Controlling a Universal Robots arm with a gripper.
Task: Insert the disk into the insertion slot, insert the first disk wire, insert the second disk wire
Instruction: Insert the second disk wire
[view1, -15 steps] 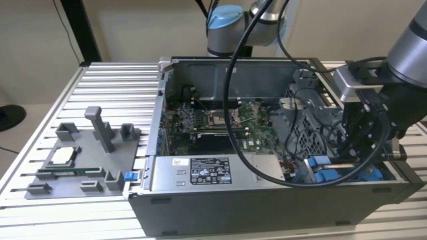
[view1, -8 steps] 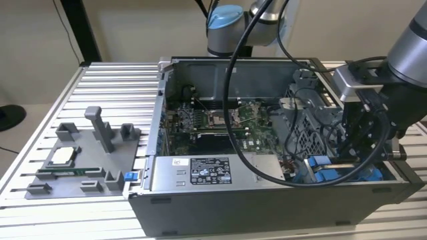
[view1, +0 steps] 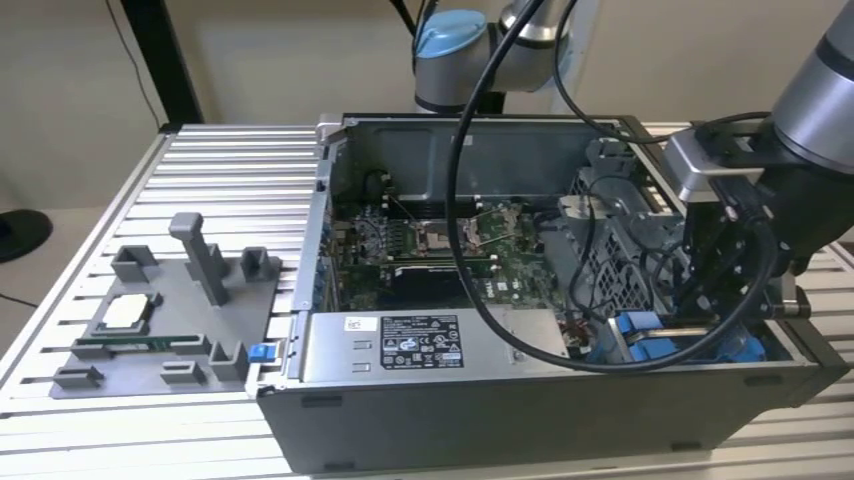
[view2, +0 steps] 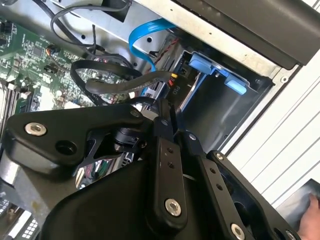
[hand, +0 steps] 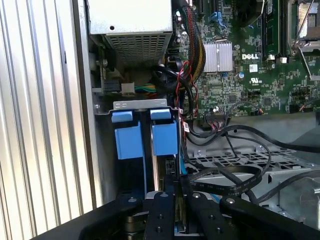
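Ribbed aluminium table (view1: 200, 160) carried the open computer case (view1: 534, 440) in the exterior view, with a grey fixture tray (view1: 147, 330) right beside it on the exterior view's left. The gripper (view1: 701, 315) was sunk into the case's near corner on the exterior view's right, among black cables (view1: 587, 360) and the blue parts of the insertion slot (view1: 641, 325). The perforated cage (view1: 621, 250) stood just beside the arm, so room there looked tight. In the second wrist view the fingers (view2: 165, 165) were drawn close together, tips meeting at the gripper (view2: 167, 112) beside a black wire connector (view2: 172, 82) and a blue flat wire (view2: 142, 37). What they pinched, if anything, could not be made out. The insertion slot (view2: 210, 110) lay just beyond, its blue tabs (view2: 202, 64) against the case wall. In the first wrist view the gripper (hand: 175, 185) hung just below the slot's two blue tabs (hand: 129, 142), and a thin silver edge there appeared to be the disk (hand: 156, 172), seated edge-on in the insertion slot (hand: 142, 104). By that reading the first step was done and the wire work was under way. Whether either wire was plugged in could not be told. Looped black cables (hand: 235, 180) crowded one side and the case wall (hand: 85, 125) the other, leaving a narrow channel.
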